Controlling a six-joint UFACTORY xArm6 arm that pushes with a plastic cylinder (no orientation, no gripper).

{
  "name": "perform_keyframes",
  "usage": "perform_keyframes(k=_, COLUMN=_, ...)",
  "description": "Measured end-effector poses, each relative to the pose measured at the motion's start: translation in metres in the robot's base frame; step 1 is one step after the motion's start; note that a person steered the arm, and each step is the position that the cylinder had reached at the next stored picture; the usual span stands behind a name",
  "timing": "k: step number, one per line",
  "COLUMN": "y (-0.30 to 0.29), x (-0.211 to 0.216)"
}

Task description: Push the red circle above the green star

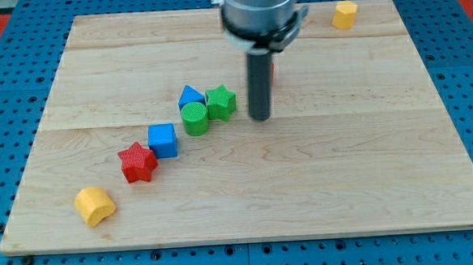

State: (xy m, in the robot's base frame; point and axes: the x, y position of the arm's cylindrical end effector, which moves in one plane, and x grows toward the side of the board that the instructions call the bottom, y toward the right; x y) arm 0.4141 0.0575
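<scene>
Pushing is the step in hand, judged from how things lie: the rod's lower end, my tip (260,117), stands on the counter (369,182) just to the view's right of the green star (221,102), apart from it, and a sliver of red shows at the rod's right edge, most likely the red circle (271,71), nearly all hidden behind the rod. If so, the circle sits to the upper right of the star, not yet straight above it. The next move would seem to call for bringing the tip round to the circle's right side and nudging it toward the view's left, without knocking the star or the blue triangle (190,95) and green circle (194,118) huddled against it. No pincer exists on this arm, so nothing opens or holds; the tip touches no block that can be seen. Further down-left lie a blue cube (162,140), a red star (137,162) and a yellow block (94,206); another yellow block (345,15) rests at the top right.
</scene>
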Motion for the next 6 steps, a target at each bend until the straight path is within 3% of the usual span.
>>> perform_keyframes(k=1, y=0.063, x=-0.048)
perform_keyframes(k=2, y=0.065, x=-0.052)
perform_keyframes(k=4, y=0.028, x=-0.051)
perform_keyframes(k=6, y=-0.060, x=-0.061)
